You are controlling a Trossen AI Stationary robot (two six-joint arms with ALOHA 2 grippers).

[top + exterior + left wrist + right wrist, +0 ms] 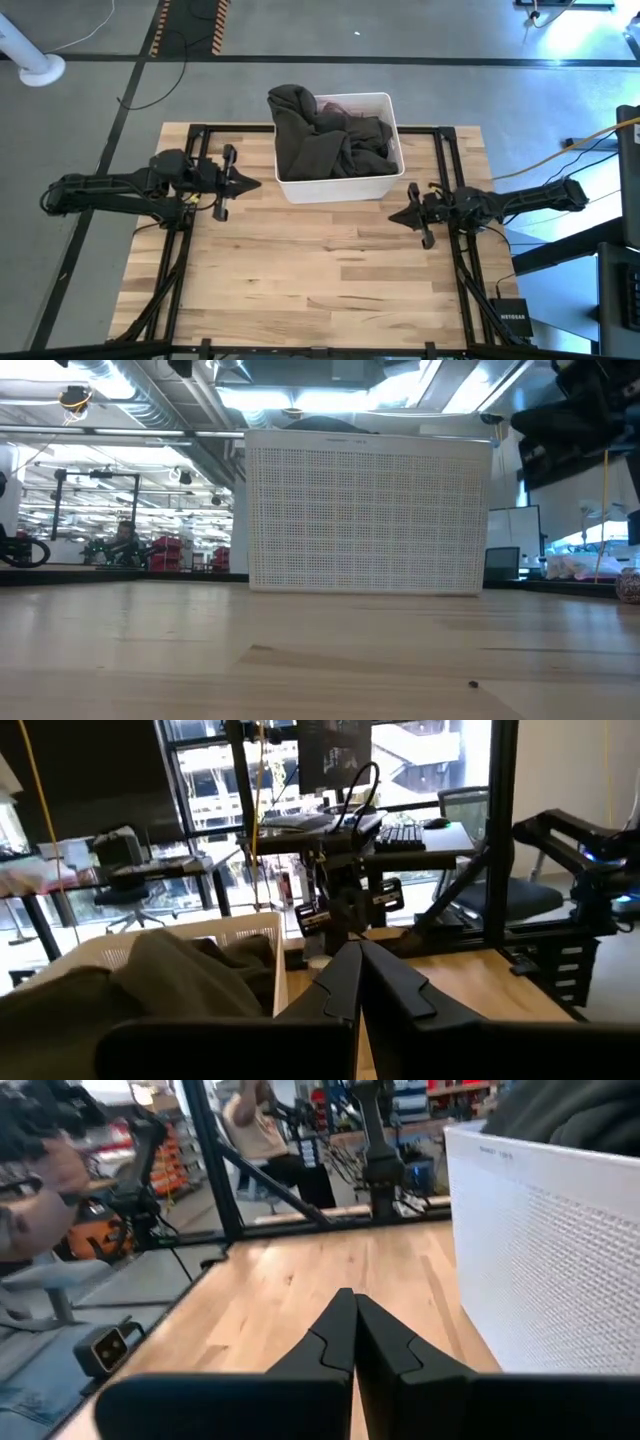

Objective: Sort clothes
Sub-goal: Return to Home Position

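Note:
The clothes show as a heap topped by a large dark olive-brown garment [328,135], lying in a white rectangular bin [335,187] at the middle of the table's far side. One part drapes over the bin's far left rim [285,98]. The heap also shows in the left wrist view [170,975] and just above the bin's wall in the low view [325,423]. My left gripper [257,184] hovers level, left of the bin, shut and empty. My right gripper [391,217] is near the bin's near right corner, shut and empty, pointing past the bin's perforated wall [550,1270].
Bare wooden tabletop [310,270] stretches from the bin to the near edge. Black frame rails [185,250] run along both sides of the table. A person [255,1125] is in the room beyond the table's left side. A fan base [35,65] stands on the floor, far left.

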